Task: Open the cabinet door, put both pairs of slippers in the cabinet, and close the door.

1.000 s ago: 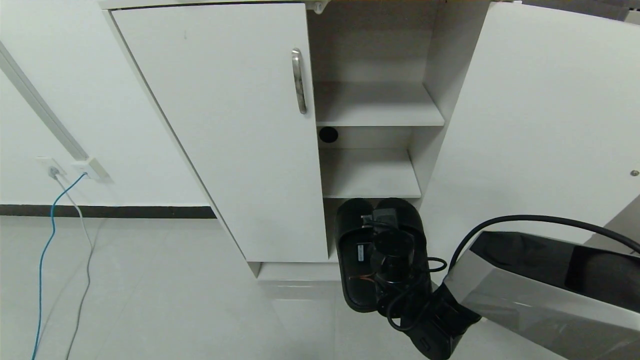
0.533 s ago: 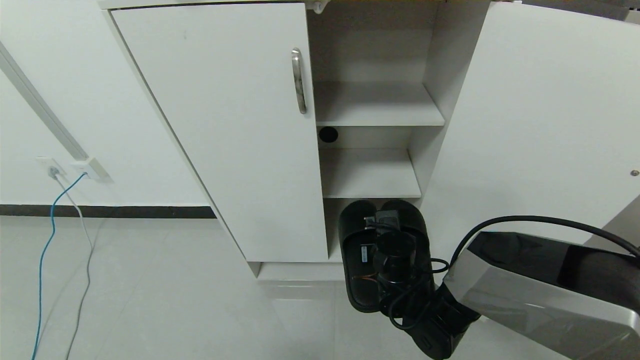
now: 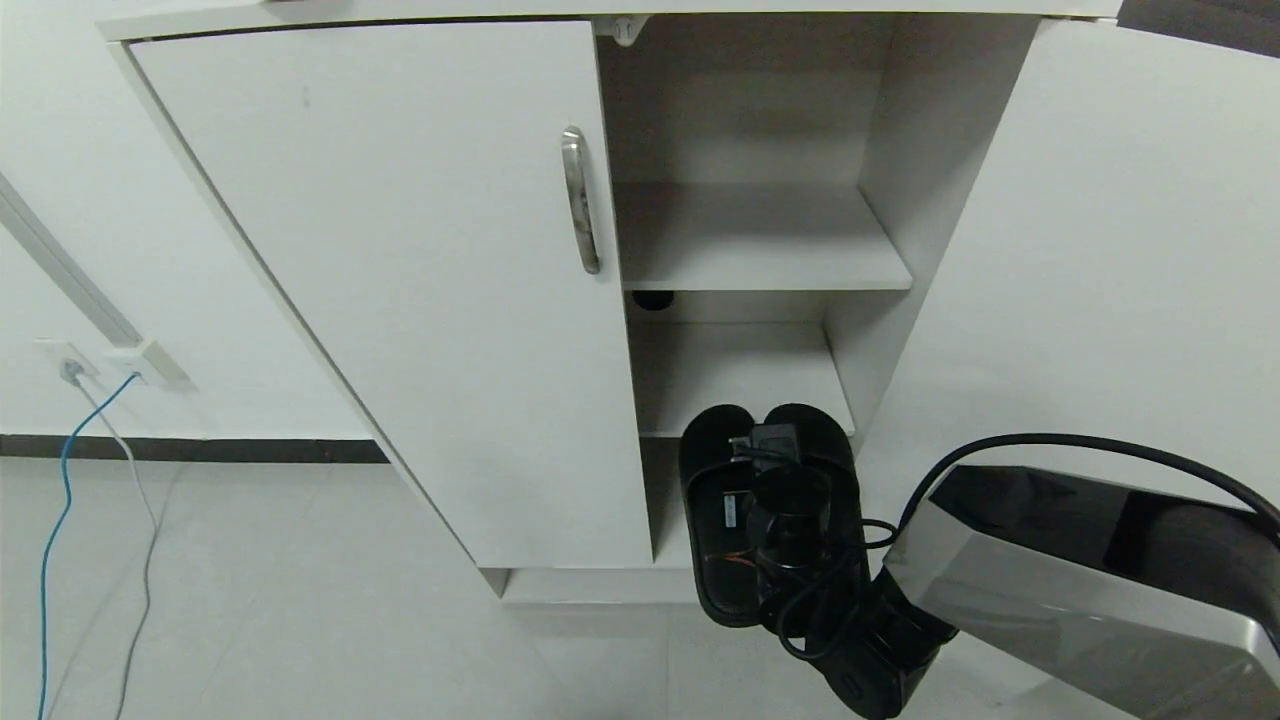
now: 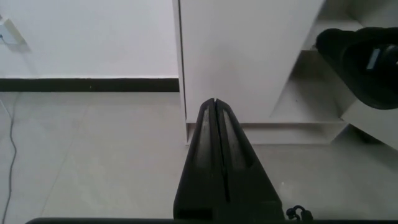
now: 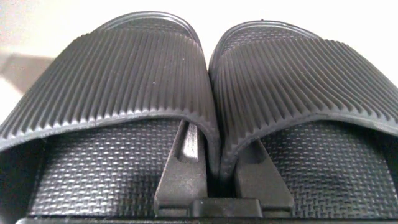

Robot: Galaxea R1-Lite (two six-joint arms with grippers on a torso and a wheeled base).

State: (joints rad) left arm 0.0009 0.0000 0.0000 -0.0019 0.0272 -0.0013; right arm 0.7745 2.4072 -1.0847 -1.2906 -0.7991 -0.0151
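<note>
Slanting in from the lower right, the right arm points toward the open cabinet (image 3: pixel 750 240). The right gripper (image 5: pixel 219 165) is clamped on the pair of black slippers (image 3: pixel 715 500), its fingers (image 5: pixel 188 163) pinching the two inner side walls together. The slippers are held side by side in the air in front of the open cabinet, toes inward, heels out over the floor. The left gripper (image 4: pixel 215 109) is pressed together and empty, held low before the closed left door (image 3: pixel 400 280).

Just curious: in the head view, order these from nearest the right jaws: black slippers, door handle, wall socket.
1. Black slippers, clamped by the right gripper.
2. Door handle, upper left, closed door.
3. Wall socket, far left.
</note>
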